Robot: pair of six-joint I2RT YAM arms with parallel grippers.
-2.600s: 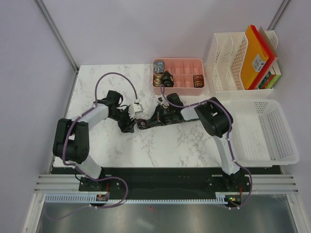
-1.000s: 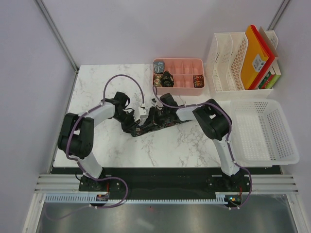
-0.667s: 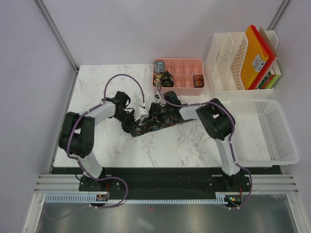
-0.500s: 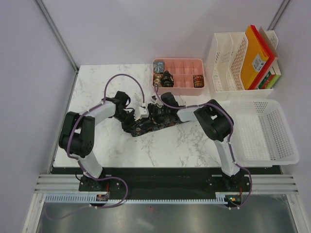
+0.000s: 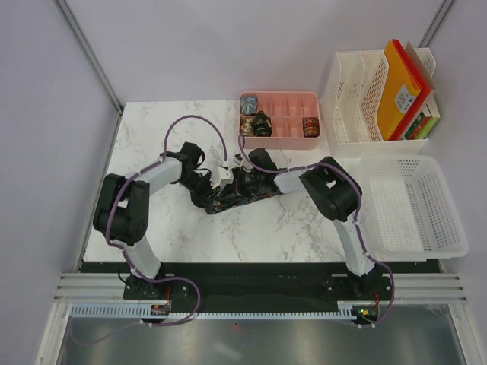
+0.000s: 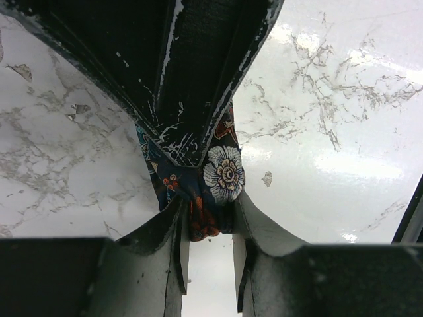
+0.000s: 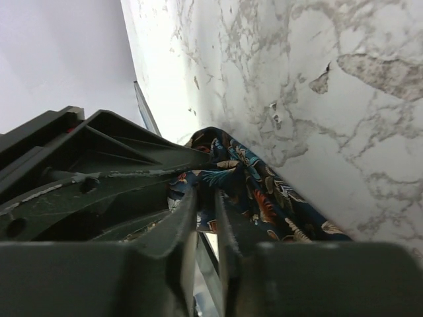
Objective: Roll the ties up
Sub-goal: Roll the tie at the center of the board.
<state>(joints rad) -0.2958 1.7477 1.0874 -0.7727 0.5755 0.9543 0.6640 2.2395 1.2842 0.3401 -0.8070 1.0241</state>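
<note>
A dark floral tie (image 5: 242, 198) lies bunched on the marble table (image 5: 152, 137), between my two grippers. My left gripper (image 5: 213, 192) is shut on one end of it. In the left wrist view a wad of the tie (image 6: 225, 173) sits pinched between the left gripper (image 6: 206, 221) jaws, with the right arm's black fingers (image 6: 198, 79) just above. My right gripper (image 5: 237, 181) meets it from the right. In the right wrist view the right gripper (image 7: 206, 201) has its jaws nearly together on a fold of the tie (image 7: 264, 198). Four rolled ties sit in the pink tray (image 5: 280, 94).
Behind the grippers stands the pink compartment tray, holding a grey-blue coil (image 5: 249, 104), a brown coil, a dark coil (image 5: 262, 122) and a red-orange coil (image 5: 310, 127). A white file rack (image 5: 358, 99) with orange folders (image 5: 401, 87) is at the back right. A white mesh basket (image 5: 411, 205) lies right.
My left gripper came right to the tie and has held still for the last second. My right gripper opened briefly, shifted slightly left and is closing again on the fabric.
</note>
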